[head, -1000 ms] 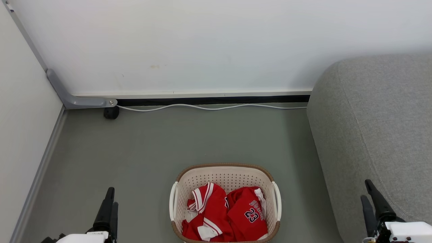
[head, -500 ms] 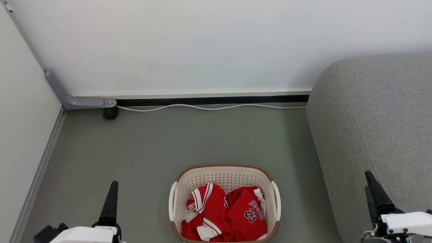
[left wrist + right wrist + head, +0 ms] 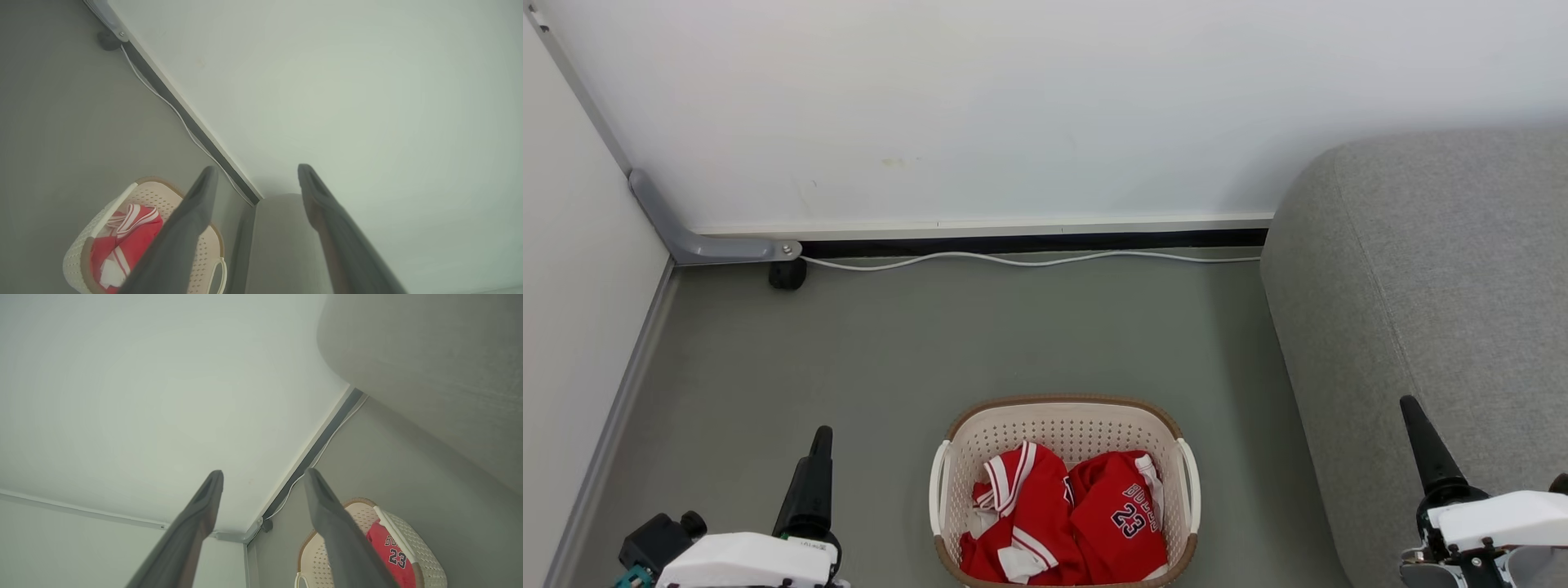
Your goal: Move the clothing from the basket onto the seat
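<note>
1. On the floor [image 3: 931, 343], between your two arms and beside the sofa [image 3: 1437, 286], sits the basket [image 3: 1062, 402]. The clothing [image 3: 1062, 523] lies crumpled in its near half, spread side to side across its width.
2. Both jaws are spread wide and hold nothing. The left fingers [image 3: 184, 232] and the right fingers [image 3: 339, 535] point up toward the wall [image 3: 1013, 122], not at the pile.
3. From the left jaws the basket lies inward to the right and lower. From the right jaws it lies inward to the left and lower. Neither is over it.
4. The left jaws look nearer the basket's rim, and the right jaws hang by the sofa's side. You would likely reach with the left, turning the jaws down so they close across a fold, and keep the right ready by the sofa.
</note>
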